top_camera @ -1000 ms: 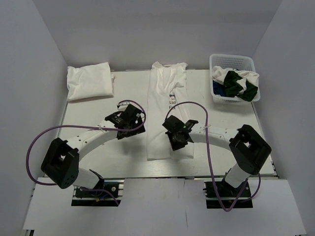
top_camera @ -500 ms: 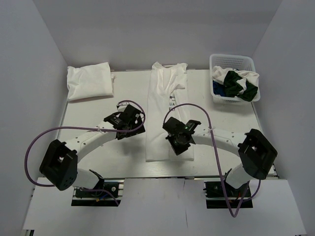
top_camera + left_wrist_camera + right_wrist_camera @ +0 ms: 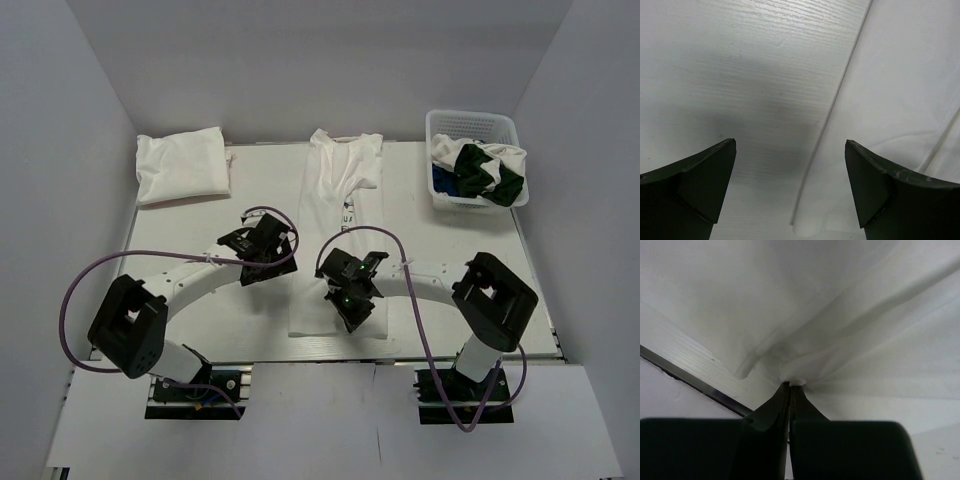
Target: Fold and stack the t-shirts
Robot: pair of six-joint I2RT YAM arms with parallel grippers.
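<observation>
Your right hand (image 3: 789, 386) is clamped shut on a pinch of the long white t-shirt (image 3: 335, 215), close to its near hem and the worktop's (image 3: 170, 235) front edge. The cloth puckers and runs in ridges toward the fingertips (image 3: 769, 414). The shirt lies as a narrow lengthwise strip down the middle of the worktop, collar at the far end, with a bit of dark print showing partway along. Your left hand (image 3: 790, 146) hangs with jaws spread wide, holding nothing, over bare worktop just beside the shirt's left edge. A folded white t-shirt (image 3: 182, 165) sits at the far left corner. The white lattice basket (image 3: 470, 124) at far right holds a tangle of white, dark green and blue shirts (image 3: 480, 168).
</observation>
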